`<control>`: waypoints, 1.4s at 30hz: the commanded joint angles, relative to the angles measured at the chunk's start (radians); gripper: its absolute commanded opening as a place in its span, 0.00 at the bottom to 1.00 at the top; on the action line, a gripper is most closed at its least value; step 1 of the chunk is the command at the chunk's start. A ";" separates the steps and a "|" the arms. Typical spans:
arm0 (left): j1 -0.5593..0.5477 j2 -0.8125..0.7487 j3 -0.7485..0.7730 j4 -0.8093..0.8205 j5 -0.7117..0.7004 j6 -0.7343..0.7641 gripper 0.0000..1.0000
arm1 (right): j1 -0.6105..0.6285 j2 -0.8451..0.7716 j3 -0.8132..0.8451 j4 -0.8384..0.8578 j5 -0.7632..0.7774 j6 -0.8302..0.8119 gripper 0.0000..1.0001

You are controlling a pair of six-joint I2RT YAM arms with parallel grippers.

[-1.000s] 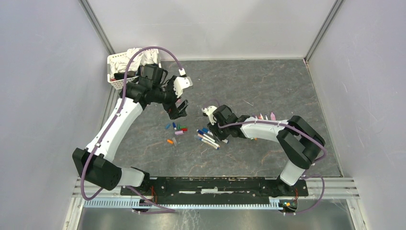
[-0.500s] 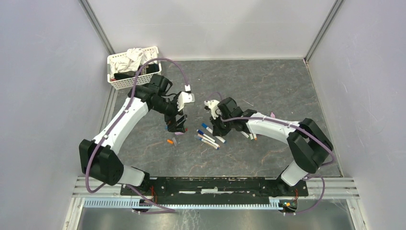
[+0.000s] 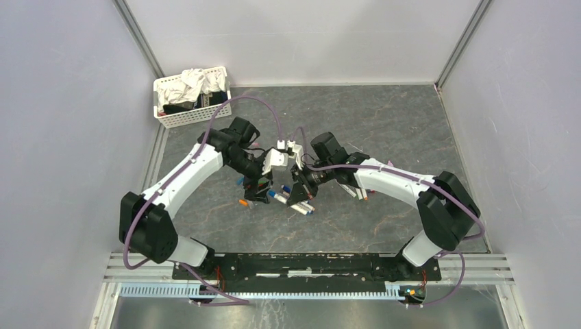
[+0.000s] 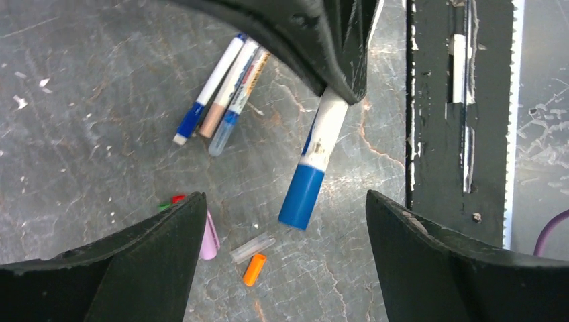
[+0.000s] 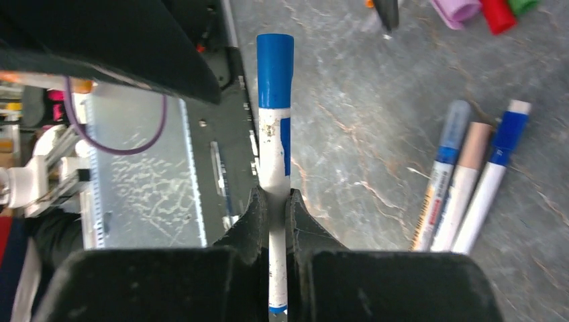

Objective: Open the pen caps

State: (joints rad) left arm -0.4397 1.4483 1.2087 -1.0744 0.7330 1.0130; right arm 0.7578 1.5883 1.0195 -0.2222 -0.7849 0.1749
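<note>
My right gripper (image 5: 274, 198) is shut on the white barrel of a pen (image 5: 274, 161) whose blue cap (image 5: 275, 67) points at my left gripper. In the left wrist view that blue cap (image 4: 302, 194) hangs between the wide-open fingers of my left gripper (image 4: 285, 198), touching neither. Loose caps lie on the table below: orange (image 4: 253, 268), clear (image 4: 251, 247), pink (image 4: 208, 238), red (image 4: 177, 198). In the top view the two grippers, left (image 3: 260, 188) and right (image 3: 299, 194), meet at the table's middle.
Three capped pens (image 4: 225, 94) lie side by side by the grippers and also show in the right wrist view (image 5: 470, 181). More pens (image 3: 360, 193) lie under the right forearm. A white basket (image 3: 185, 96) of cloths stands at the back left. The arms' base rail (image 4: 436, 134) is close by.
Both arms have swung in toward each other. My right gripper has come over the pens holding one. My left gripper has dropped from near the basket until its open fingers flank the blue cap.
</note>
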 commanded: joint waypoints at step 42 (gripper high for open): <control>-0.068 -0.009 0.063 -0.049 -0.202 0.124 0.02 | -0.059 0.029 -0.043 0.059 -0.183 0.047 0.00</control>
State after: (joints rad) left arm -0.5694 1.4277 1.1908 -1.1072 0.6163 1.0782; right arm 0.7391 1.6852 1.0317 -0.0082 -1.0080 0.2958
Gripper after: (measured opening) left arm 0.225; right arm 0.097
